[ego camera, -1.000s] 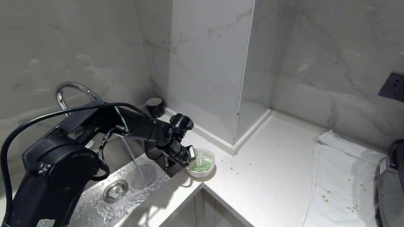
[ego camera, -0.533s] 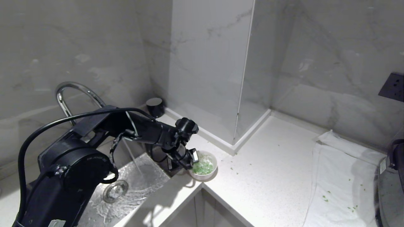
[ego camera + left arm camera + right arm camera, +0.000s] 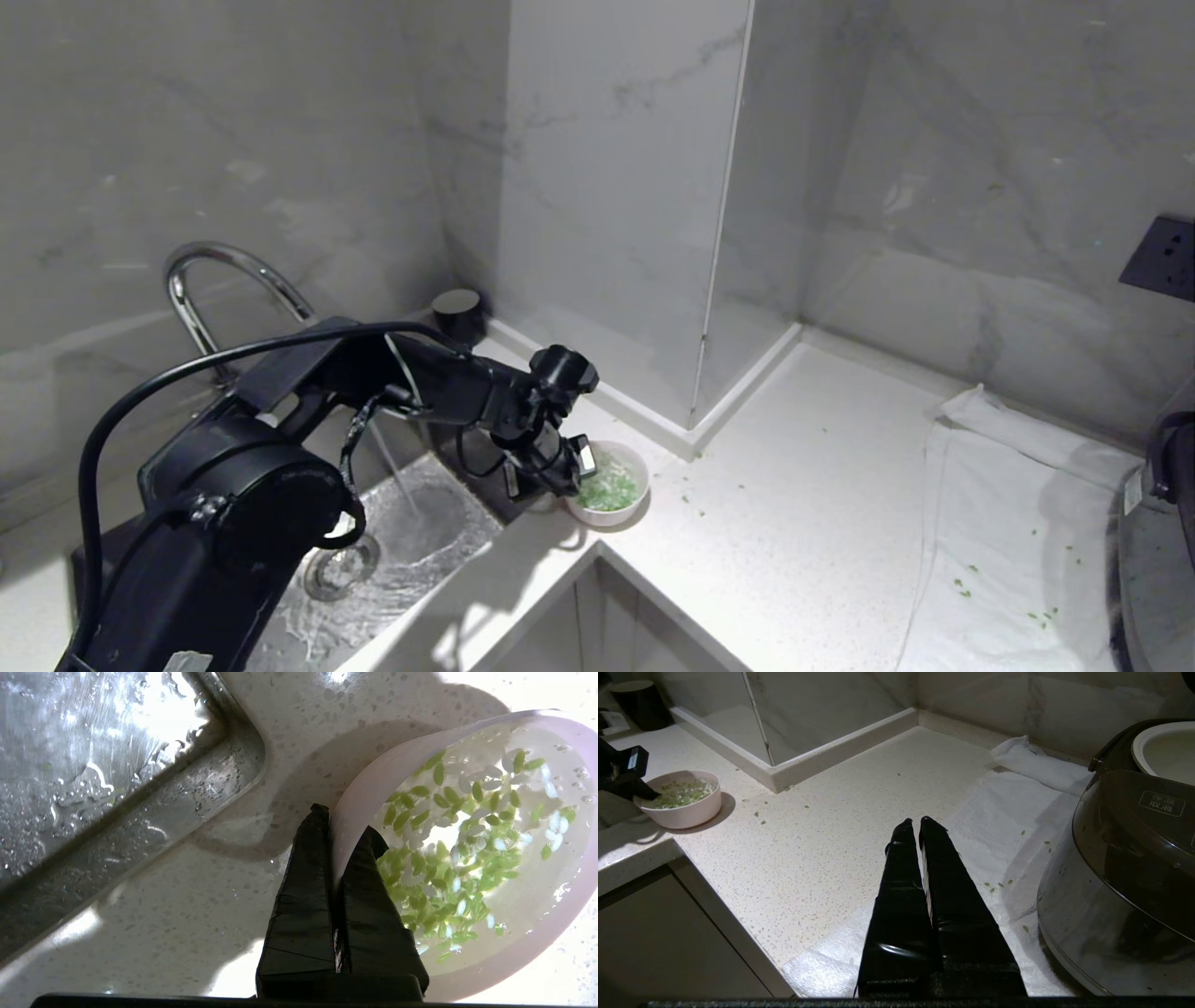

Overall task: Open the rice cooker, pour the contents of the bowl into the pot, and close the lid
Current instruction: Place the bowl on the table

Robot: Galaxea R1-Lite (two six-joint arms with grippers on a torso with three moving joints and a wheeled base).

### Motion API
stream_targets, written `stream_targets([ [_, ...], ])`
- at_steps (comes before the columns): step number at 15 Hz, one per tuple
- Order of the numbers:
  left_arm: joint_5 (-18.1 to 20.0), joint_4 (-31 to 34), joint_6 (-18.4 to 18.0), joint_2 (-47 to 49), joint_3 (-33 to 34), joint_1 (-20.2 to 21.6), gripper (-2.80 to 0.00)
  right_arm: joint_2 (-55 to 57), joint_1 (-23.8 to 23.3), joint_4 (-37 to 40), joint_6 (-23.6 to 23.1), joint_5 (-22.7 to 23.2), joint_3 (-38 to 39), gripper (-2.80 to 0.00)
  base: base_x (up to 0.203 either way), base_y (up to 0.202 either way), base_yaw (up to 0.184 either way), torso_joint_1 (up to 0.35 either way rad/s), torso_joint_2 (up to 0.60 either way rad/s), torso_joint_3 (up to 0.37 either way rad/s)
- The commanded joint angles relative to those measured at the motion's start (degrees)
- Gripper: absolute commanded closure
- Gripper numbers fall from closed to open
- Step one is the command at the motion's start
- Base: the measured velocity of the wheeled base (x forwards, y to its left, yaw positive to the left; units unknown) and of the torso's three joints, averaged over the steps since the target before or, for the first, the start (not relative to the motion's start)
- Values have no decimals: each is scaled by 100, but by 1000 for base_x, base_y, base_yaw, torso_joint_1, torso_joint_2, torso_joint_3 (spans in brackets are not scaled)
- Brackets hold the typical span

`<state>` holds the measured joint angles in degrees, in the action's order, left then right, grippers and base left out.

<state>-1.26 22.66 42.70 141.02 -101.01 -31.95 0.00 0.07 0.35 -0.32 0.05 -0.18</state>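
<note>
The small pink bowl (image 3: pixel 613 483) sits on the white counter at the sink's corner. It holds the contents (image 3: pixel 444 868), green bits mixed with white grains in water. My left gripper (image 3: pixel 345 821) is shut on the bowl (image 3: pixel 537 933), one finger inside the near rim and one outside. The dark rice cooker (image 3: pixel 1125 882) stands at the far right on a towel, and the pale pot (image 3: pixel 1164 749) shows behind its front panel. The lid is out of view. My right gripper (image 3: pixel 917 821) hangs shut and empty over the towel's edge beside the cooker (image 3: pixel 1158 560).
Water runs from the curved tap (image 3: pixel 201 271) into the steel sink (image 3: pixel 373 560) left of the bowl. A black cylinder (image 3: pixel 458 317) stands behind it. A white towel (image 3: pixel 1008 523) and loose green bits lie on the counter. A marble column corner (image 3: pixel 691 429) juts out.
My left arm has reached further right, and the bowl in its grip has shifted slightly right along the counter, away from the sink. The right arm has stayed still.
</note>
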Motion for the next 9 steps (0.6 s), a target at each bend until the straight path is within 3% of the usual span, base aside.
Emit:
stream_targets([
  [1, -134, 81, 37, 152, -191, -39, -280, 0, 1, 0, -3, 4, 1, 0, 0, 0, 0, 0, 0, 0],
  [9, -177, 85, 142, -120, -166, -2, -280, 0, 1, 0, -3, 4, 1, 0, 0, 0, 0, 0, 0, 0],
])
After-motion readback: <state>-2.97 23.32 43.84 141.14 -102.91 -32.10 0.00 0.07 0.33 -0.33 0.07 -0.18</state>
